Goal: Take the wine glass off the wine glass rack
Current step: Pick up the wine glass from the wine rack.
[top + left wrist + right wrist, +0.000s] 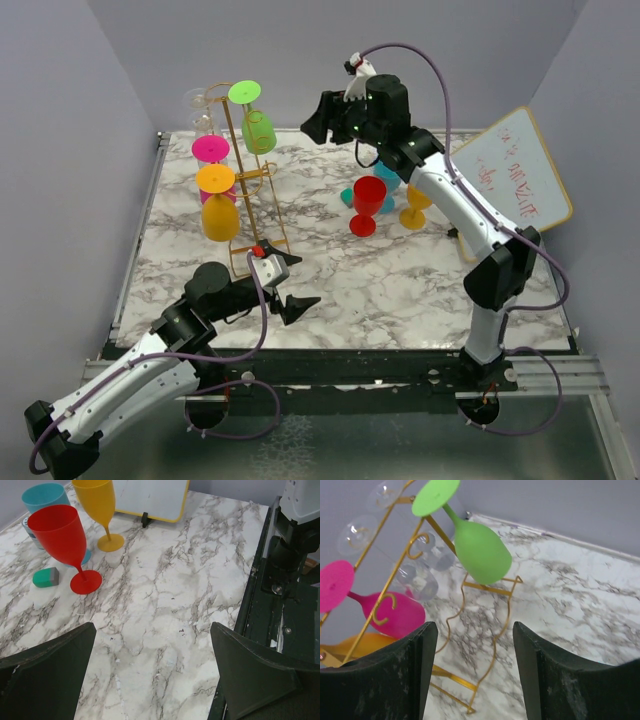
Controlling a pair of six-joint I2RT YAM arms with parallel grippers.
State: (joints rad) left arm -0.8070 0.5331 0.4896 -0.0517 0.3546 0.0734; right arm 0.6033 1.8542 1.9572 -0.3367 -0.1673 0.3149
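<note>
The gold wire wine glass rack stands at the left of the marble table. Upside down on it hang a green wine glass, a pink one, an orange one and clear ones. My right gripper is raised to the right of the rack, level with the green glass, and apart from it. In the right wrist view it is open and holds nothing, with the green glass and the rack ahead. My left gripper is open and raised in front of the rack, to its right.
A red glass, a yellow glass and a teal glass stand upright at the centre right. A whiteboard leans at the right edge. A small green block lies beside the red glass.
</note>
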